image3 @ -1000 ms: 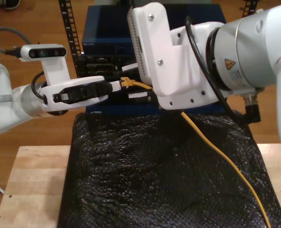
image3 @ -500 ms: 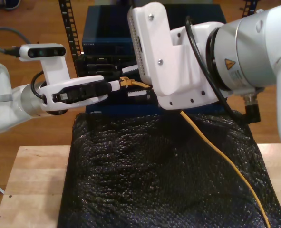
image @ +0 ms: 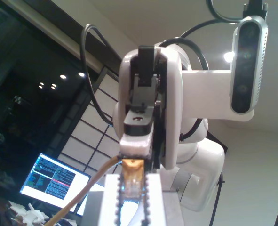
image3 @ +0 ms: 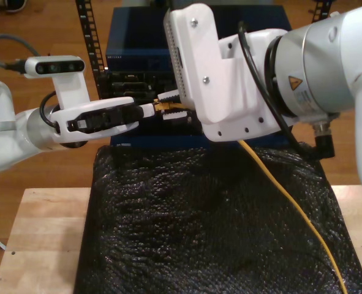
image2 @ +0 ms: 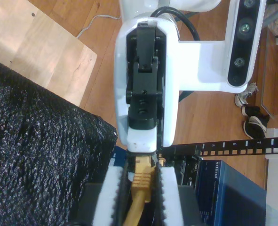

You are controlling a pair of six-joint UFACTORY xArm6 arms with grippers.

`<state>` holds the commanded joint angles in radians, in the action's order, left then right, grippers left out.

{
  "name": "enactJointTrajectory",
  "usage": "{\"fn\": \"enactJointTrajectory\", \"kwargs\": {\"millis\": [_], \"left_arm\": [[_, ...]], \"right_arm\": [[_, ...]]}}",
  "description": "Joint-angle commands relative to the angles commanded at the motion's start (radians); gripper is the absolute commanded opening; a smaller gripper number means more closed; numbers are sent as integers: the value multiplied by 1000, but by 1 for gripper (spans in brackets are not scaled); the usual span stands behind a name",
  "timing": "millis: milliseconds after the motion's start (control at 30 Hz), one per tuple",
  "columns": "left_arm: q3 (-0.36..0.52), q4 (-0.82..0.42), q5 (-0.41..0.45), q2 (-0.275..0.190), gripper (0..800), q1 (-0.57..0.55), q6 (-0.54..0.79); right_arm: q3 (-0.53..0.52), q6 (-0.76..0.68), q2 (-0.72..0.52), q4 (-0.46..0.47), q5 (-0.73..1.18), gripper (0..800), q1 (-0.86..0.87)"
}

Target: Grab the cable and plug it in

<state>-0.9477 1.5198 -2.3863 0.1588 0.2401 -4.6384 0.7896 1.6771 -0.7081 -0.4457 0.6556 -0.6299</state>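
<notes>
- Cable [image3: 279,190] status: the orange-yellow line comes up over the black bubbly mat [image3: 199,226] on the wooden surface [image3: 43,239] and ends right between my two end effectors.
- My first end effector [image3: 151,109] reaches in from the exterior view's left. It's narrow, with the plug [image3: 163,105] sitting right at its tip.
- From the first wrist view, the toothed fingers [image: 111,197] look clamped on either side of the amber plug end [image: 131,172]. My second end effector's tip is touching it from straight ahead.
- My second end effector [image3: 176,98], the big white one at the exterior view's right, is still closing around the cable, with a gap left.
- In the second wrist view its white fingers [image2: 106,193] are on either side of the yellow boot [image2: 141,176], with the cable trailing back between them.
- So the first has hold of, and the second is still closing on, the same short bit of cable, tip to tip, practically touching.
- Just beyond both end effectors sits the blue network box [image3: 138,43] in the rack.
</notes>
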Motion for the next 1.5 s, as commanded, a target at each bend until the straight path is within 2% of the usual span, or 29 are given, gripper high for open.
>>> {"fn": "enactJointTrajectory", "kwargs": {"millis": [100, 367, 433, 533, 600, 633, 767, 833, 967, 1267, 1500], "left_arm": [[0, -2, 0, 2, 8, 0, 0], [0, -2, 0, 2, 9, 0, 2], [0, -2, -2, 2, 51, 0, -2], [5, 0, -5, 5, 289, 0, -15], [6, 0, -12, 8, 476, 0, -25], [8, 2, -15, 9, 538, 0, -25], [8, 2, -15, 12, 703, 0, -26], [6, 0, -14, 11, 753, 0, -26], [6, 2, -11, 11, 790, 0, -28], [3, -2, 6, 5, 795, 3, -28], [0, -3, 43, -3, 795, 5, -26]], "right_arm": [[0, -6, -2, 0, 0, 50, 0], [0, -41, -2, 0, 0, 7, 0], [0, -43, 0, 0, 0, 2, 0], [0, -48, -2, 0, 2, 2, 0], [2, -54, 0, 0, 0, 2, 0], [2, -57, 0, 0, 0, 2, 0], [2, -60, 0, 0, 0, 2, 0], [3, -63, 2, 0, 2, 2, 0], [8, -100, 5, 2, 2, 2, 0], [32, -107, 29, 3, 2, 3, 6], [54, -167, 31, 5, 0, 3, 40]]}}
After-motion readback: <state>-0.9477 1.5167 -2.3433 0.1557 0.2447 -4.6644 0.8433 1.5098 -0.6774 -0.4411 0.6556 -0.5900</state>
